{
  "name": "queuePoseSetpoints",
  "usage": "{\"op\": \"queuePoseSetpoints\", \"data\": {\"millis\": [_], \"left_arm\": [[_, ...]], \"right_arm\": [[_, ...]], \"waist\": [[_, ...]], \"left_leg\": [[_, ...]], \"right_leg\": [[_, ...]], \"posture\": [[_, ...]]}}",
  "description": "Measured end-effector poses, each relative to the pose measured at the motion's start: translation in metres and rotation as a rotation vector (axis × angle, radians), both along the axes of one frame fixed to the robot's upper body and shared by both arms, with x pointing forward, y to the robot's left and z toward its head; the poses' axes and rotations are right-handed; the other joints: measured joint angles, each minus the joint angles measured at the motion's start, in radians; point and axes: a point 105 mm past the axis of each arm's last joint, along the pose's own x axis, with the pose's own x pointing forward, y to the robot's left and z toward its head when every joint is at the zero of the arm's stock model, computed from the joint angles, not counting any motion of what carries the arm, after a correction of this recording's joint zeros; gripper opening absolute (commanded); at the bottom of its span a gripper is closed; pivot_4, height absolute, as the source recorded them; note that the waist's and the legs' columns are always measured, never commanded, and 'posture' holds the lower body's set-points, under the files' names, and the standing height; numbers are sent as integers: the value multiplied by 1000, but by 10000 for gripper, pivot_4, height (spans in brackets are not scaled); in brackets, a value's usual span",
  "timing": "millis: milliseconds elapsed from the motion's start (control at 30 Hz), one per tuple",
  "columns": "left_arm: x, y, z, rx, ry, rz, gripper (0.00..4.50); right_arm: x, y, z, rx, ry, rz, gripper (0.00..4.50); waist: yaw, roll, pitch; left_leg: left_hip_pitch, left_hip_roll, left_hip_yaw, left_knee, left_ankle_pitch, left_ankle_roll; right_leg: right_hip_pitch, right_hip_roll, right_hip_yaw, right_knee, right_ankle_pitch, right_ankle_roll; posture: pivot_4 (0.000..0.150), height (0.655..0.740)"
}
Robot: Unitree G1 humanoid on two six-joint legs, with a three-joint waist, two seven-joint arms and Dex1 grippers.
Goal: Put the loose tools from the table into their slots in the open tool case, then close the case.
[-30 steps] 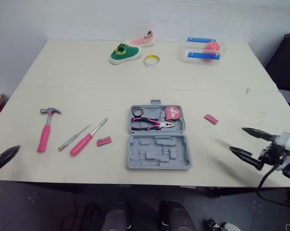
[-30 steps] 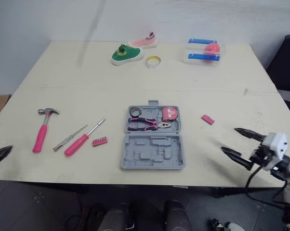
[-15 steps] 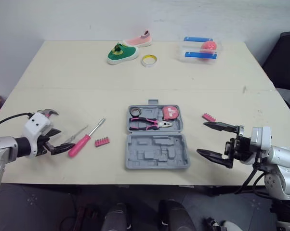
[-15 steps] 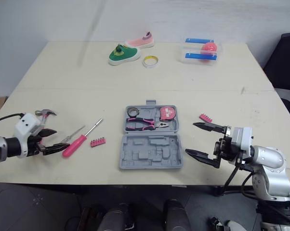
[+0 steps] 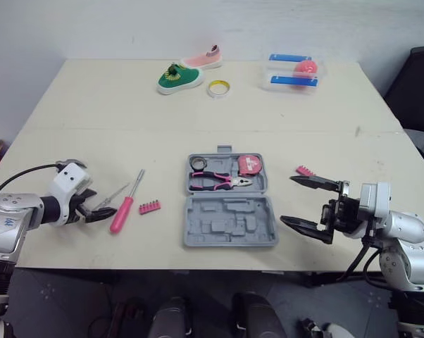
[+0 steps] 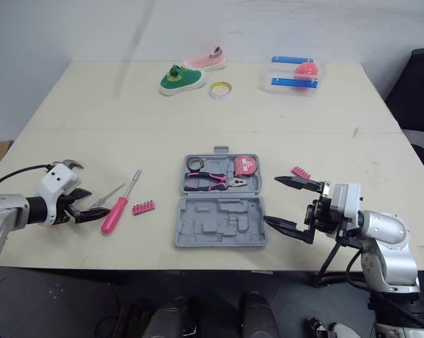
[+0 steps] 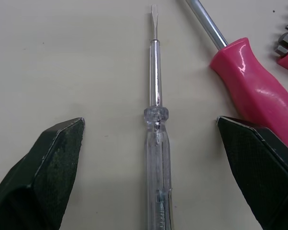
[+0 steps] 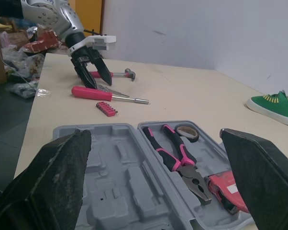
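Note:
The grey tool case (image 5: 230, 224) lies open mid-table; its upper half holds pink-handled pliers (image 5: 222, 181), a tape measure (image 5: 251, 165) and a tape roll (image 5: 200, 163). To its left lie a pink screwdriver (image 5: 125, 208), a clear screwdriver (image 7: 156, 143) and a pink bit holder (image 5: 150, 207). My left gripper (image 7: 149, 122) is open, low over the table, with its fingers either side of the clear screwdriver. The hammer's head (image 5: 72, 163) peeks out behind that arm. A second bit strip (image 5: 307, 171) lies right of the case. My right gripper (image 5: 289, 201) is open beside the case's right edge.
At the table's far edge are a green shoe (image 5: 178, 77), a pink shoe (image 5: 203, 58), a yellow tape ring (image 5: 218, 88) and a clear box (image 5: 294, 72) with blue strips and a pink ball. A dark chair (image 5: 418, 84) stands off the table's right side.
My left gripper has moved in from the table's left edge to straddle the clear screwdriver. The pink screwdriver has swung more upright. The right gripper has come in to the case.

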Motion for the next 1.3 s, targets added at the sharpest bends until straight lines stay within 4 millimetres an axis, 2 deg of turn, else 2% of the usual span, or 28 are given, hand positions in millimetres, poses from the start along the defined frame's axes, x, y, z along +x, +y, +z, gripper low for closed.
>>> {"op": "queuePoseSetpoints", "data": {"millis": [33, 67, 100, 200, 333, 400, 633, 700, 833, 867, 900, 933, 1000, 1067, 1133, 1200, 1300], "left_arm": [[0, 0, -1, -2, 2, 0, 44792], [-1, -1, -2, -6, 3, -3, 39490], [-2, -1, -3, -11, 1, -5, 36562], [-2, -4, -6, -38, -17, -15, 23964], [-2, -4, -11, -74, -32, -6, 4848], [-3, -1, -13, -82, -32, 5, 721], [-5, 2, -8, -96, -81, -8, 721], [-4, -5, 8, -122, -145, -65, 721], [-1, -51, 75, -113, -363, -324, 721], [-1, -60, 85, -109, -387, -367, 721], [-3, -78, 95, -104, -407, -442, 721], [-4, -87, 98, -102, -409, -481, 721], [-7, -122, 96, -98, -390, -615, 721], [-10, -169, 83, -84, -350, -778, 721], [-11, -201, 69, -66, -298, -871, 721], [-8, -218, 65, -19, -281, -921, 721], [-2, -229, 64, 21, -266, -941, 721]], "right_arm": [[0, 0, 0, 0, -1, -1, 45000], [0, 0, 0, -1, -1, -2, 45000], [0, -1, 0, -1, -2, -3, 45000], [1, -2, -1, -7, -4, -8, 45000], [1, -3, -2, -8, 0, -12, 45000], [1, -3, -2, -8, 0, -12, 45000], [1, -5, -1, -22, -2, -18, 45000], [0, -7, -3, -33, -1, -23, 45000], [1, -11, 0, -54, -24, -51, 45000], [2, -12, 0, -55, -27, -60, 45000], [3, -14, 0, -58, -27, -76, 45000], [3, -15, 0, -60, -28, -82, 45000], [3, -20, -1, -72, -14, -102, 45000], [2, -25, -3, -93, 9, -114, 45000], [0, -27, -5, -96, 24, -119, 45000], [0, -28, -7, -100, 33, -121, 45000], [-1, -29, -7, -101, 34, -123, 45000]], "waist": [[0, 0, 0], [0, 0, 0], [0, 0, 0], [1, 0, 0], [2, 1, 0], [1, 1, -1], [-1, 1, -1], [0, 0, 0], [15, -2, 1], [17, -2, 1], [21, -2, 1], [22, -2, 1], [28, -2, 1], [37, -2, 1], [40, -3, 1], [35, -3, 1], [26, -3, 1]], "left_leg": [[0, 0, 0, 0, 0, 0], [0, 0, 0, 0, 0, 0], [0, 0, 0, 0, 0, 0], [1, 0, 1, 0, 0, 0], [2, 0, 0, 0, -1, 1], [2, 0, 0, 0, -1, 1], [3, 0, 0, -2, -1, 0], [0, 0, -1, -2, -1, -1], [0, -2, -2, -1, -1, -3], [0, -2, -1, -1, -1, -3], [0, -2, -1, -1, -1, -3], [1, -2, 0, -1, 0, -2], [1, -4, 0, -1, 1, -1], [1, -5, 1, 0, 2, 1], [0, -5, 1, 3, 3, 3], [0, -4, 2, 7, 1, 3], [-1, -1, 2, 8, 0, 2]], "right_leg": [[0, 0, 0, 0, 0, 0], [0, 0, 0, 0, 0, 0], [0, 0, 0, 0, 0, 0], [0, 0, 1, 0, 0, 0], [1, -1, 1, 0, 0, 0], [2, -1, 1, 0, 0, 0], [1, -1, 2, 0, 0, 0], [0, -1, 2, 0, 0, 0], [1, -2, 2, -1, 0, 0], [2, -2, 2, -1, 0, 1], [2, -2, 1, -1, 0, 1], [2, -2, 1, -1, 1, 1], [2, -1, 0, 0, 1, 1], [3, 2, 1, -1, 2, 3], [3, 3, 1, -1, 2, 4], [3, 5, 2, 0, 2, 4], [3, 7, 2, -1, 2, 4]], "posture": [[1500, 7400], [1500, 7400], [1500, 7400], [1500, 7400], [1500, 7400], [1500, 7400], [1500, 7400], [1500, 7400], [1500, 7400], [1500, 7400], [1500, 7400], [1500, 7400], [1500, 7400], [1500, 7400], [1500, 7400], [1500, 7400], [1500, 7400]]}}
